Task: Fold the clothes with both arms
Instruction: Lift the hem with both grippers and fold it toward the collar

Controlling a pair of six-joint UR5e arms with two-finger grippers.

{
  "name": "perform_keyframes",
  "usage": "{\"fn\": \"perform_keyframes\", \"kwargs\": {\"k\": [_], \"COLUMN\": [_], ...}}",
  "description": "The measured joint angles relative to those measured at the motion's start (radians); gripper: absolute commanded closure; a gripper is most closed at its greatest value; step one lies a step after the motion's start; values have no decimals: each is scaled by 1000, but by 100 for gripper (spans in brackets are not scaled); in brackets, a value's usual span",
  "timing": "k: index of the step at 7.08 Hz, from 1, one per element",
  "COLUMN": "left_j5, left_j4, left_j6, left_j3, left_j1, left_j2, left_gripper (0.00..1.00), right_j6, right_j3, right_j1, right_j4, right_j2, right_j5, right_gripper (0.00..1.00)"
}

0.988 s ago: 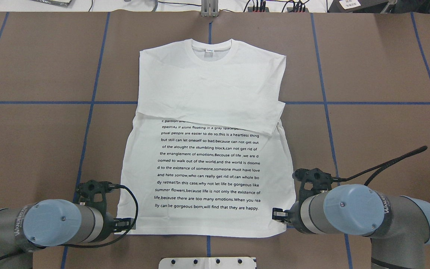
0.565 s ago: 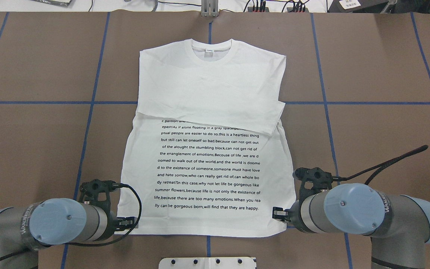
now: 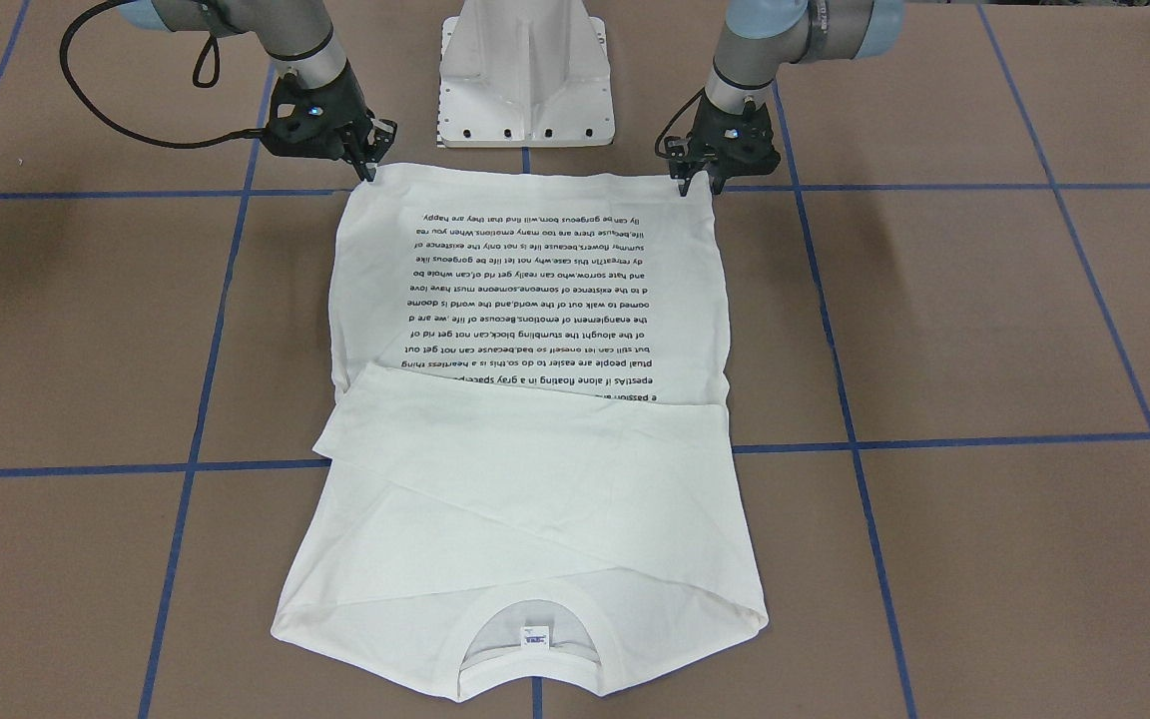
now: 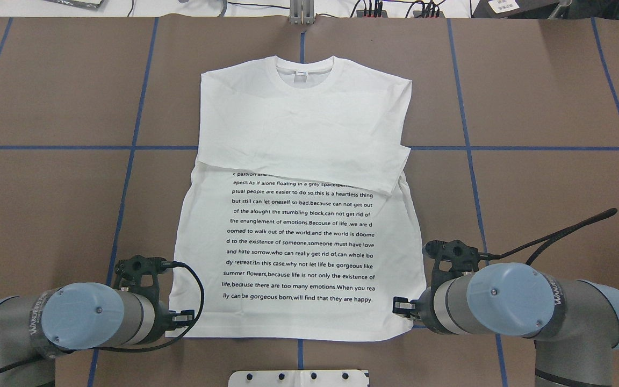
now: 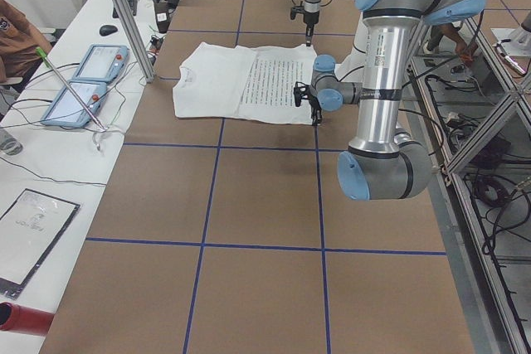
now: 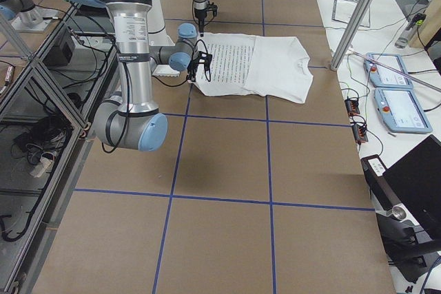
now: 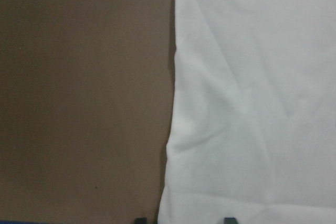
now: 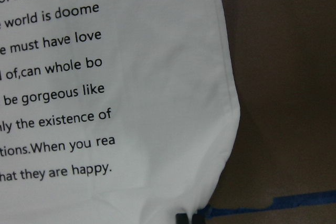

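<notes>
The white shirt [image 4: 299, 123] lies flat on the brown surface [image 4: 546, 97], between the two arms, with its collar [image 4: 304, 67] away from the robot. Its sleeves [image 4: 342, 166] already lie crossed over the chest, so the first folds look done. Bringing the hem up toward the collar, and any later halving, is judged to be left.

The left gripper [image 4: 183, 320] stands open, its fingers straddling the shirt's left hem corner. The right gripper [image 4: 402, 309] seems pinched shut on the opposite corner, though only its fingertips show in the wrist view.

The cloth is soft, matte cotton with shallow creases, and the collar is ribbed. Black printed text [image 4: 299, 242] fills the lower body. Blue tape lines [image 4: 46, 147] mark a grid on the surface.
</notes>
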Motion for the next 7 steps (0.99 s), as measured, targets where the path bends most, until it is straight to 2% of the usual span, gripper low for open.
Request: {"fn": "perform_keyframes", "kwargs": {"k": [1,4,6,7], "left_j5": [-1,-10,-25,-64], "left_j4": [0,7,84,121], "left_j6": [-1,-1,-1,1], "left_j3": [0,-18,-117,-170], "left_j1": [0,-1,-18,-40], "left_j2": [-5,-28,-38,-38], "left_gripper": [97,100,100,100], "right_j6": [0,-5,-24,-57], "right_j3": [0,0,17,44], "right_j1": [2,19,50,69], "right_j4": [0,-1,1,2], "right_j2": [0,-1,-9,-31], "right_j5": [0,3,32,74], "right_gripper": [100,100,100,100]}}
